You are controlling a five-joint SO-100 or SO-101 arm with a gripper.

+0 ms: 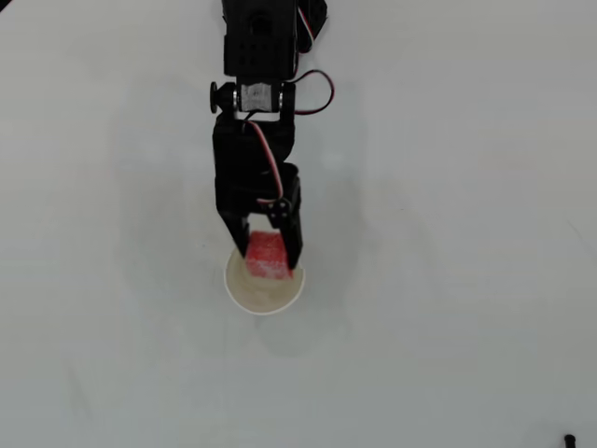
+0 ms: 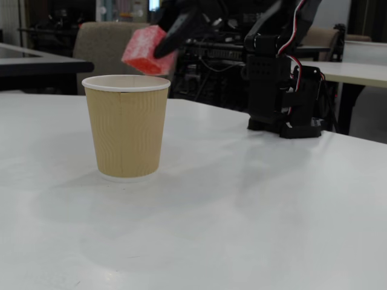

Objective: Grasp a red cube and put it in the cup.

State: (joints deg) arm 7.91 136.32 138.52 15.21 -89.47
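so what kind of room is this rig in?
Probably an office or lab. The fixed view shows a padded chair, more desks and cluttered equipment behind the white table.

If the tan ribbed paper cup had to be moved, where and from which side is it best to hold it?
Probably the tan ribbed paper cup is best gripped across its side wall, coming from the free front side in the fixed view. It stands upright, and the gripper holds the red cube above its mouth.

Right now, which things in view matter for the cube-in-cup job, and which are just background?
In the job:
- red cube, held in the gripper
- cup, directly under the cube

Just around:
- beige chair behind the table
- white table, bare otherwise
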